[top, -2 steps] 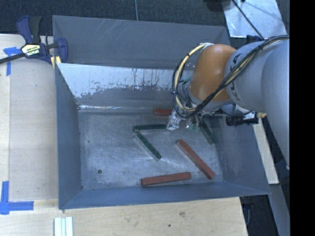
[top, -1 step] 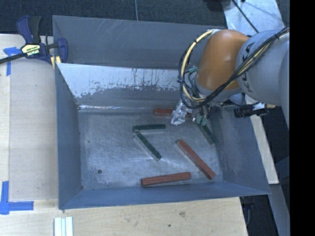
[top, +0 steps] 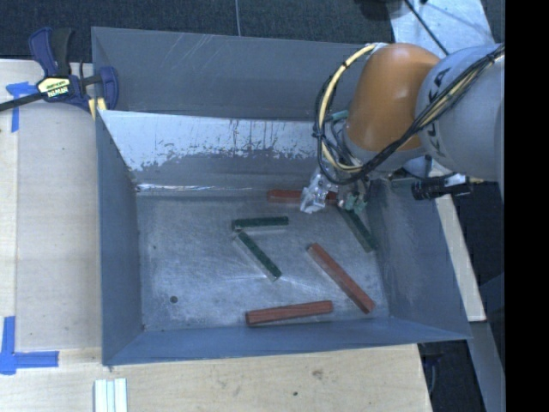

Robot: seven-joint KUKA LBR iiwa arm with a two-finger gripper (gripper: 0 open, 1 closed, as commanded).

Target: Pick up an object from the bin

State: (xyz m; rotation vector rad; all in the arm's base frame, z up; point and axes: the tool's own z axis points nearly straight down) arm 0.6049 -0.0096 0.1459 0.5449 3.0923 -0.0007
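Mid-floor in the bin (top: 116,230), two dark green sticks (top: 260,223) and, nearer front, two red-brown bars (top: 289,313). Further right, gripper (top: 331,199) low at the back, beside a red-brown stick (top: 283,196) (spread or closed, cannot tell). Probably approach stage; next calls for straddling that stick squarely. No legible writing.

Moderate overhead light. Pale glare streaks the back wall of the bin (top: 206,136) left of the gripper (top: 331,200); the orange cover (top: 390,93) above it shows a soft sheen.
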